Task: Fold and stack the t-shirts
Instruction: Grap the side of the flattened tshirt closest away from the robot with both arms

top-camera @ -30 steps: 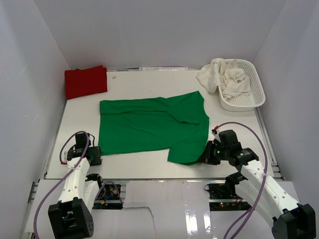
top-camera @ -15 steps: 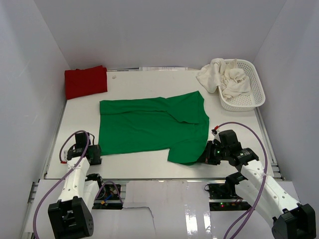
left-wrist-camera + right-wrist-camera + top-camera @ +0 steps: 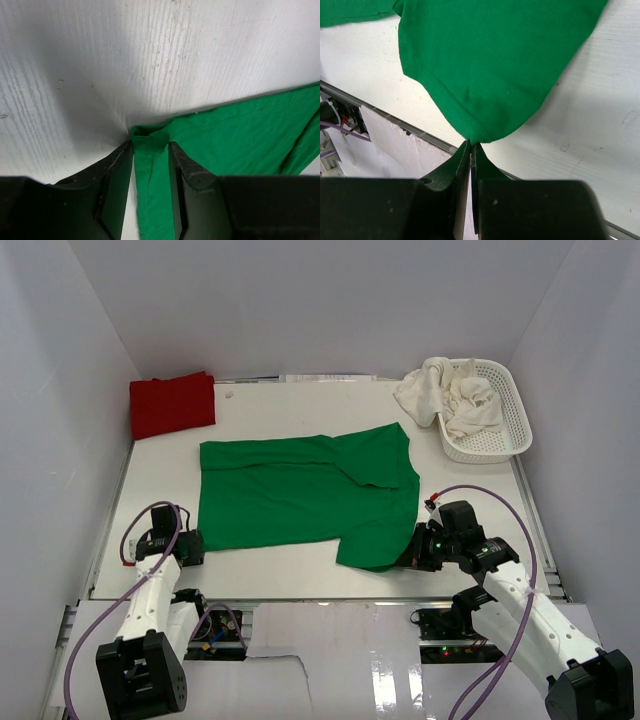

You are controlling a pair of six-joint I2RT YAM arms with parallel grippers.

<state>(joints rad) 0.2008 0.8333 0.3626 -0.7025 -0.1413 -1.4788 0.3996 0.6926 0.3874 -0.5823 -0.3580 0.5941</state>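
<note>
both left gripper (image 3: 150, 152) and right gripper (image 3: 470, 146) pinch green t-shirt (image 3: 300, 495)

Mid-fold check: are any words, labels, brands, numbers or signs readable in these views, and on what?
No readable text in any view.
Bright green cloth t-shirt: plain, no print or tag showing.
Folded red cloth t-shirt: plain.
White plastic mesh basket and the cream-white shirts in it: no label visible.
Electronics below the table edge: too small to read.
</note>
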